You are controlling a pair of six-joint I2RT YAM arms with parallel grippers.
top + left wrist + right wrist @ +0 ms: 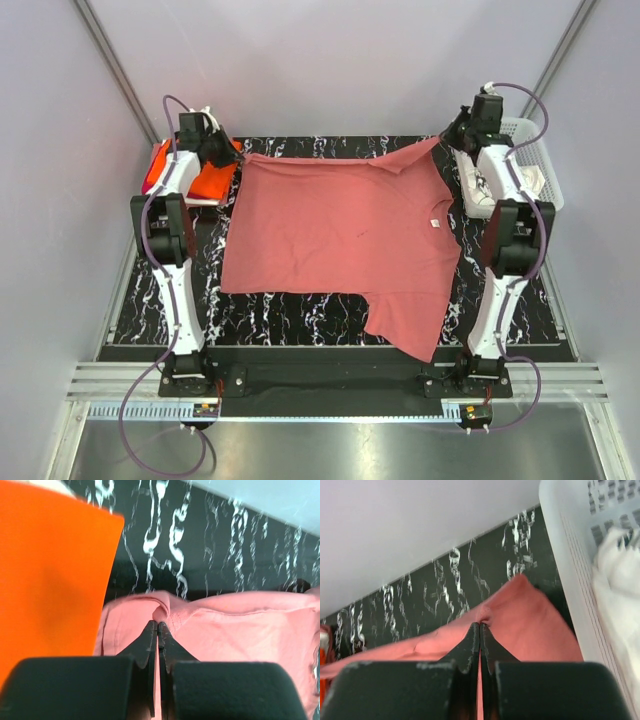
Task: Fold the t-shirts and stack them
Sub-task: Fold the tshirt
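Observation:
A dusty rose-red t-shirt (340, 235) lies spread over the black marbled table, one sleeve hanging toward the near edge. My left gripper (228, 153) is shut on its far left corner; the pinched cloth shows in the left wrist view (225, 630) at my fingertips (158, 624). My right gripper (450, 135) is shut on the far right corner, seen in the right wrist view (530, 620) at its tips (480, 625). A folded bright orange t-shirt (205, 180) lies at the far left, also in the left wrist view (50, 575).
A white plastic mesh basket (545, 160) stands at the far right with white cloth (490, 190) in it; its wall shows in the right wrist view (570, 540). Grey walls enclose the table (300, 315) on three sides.

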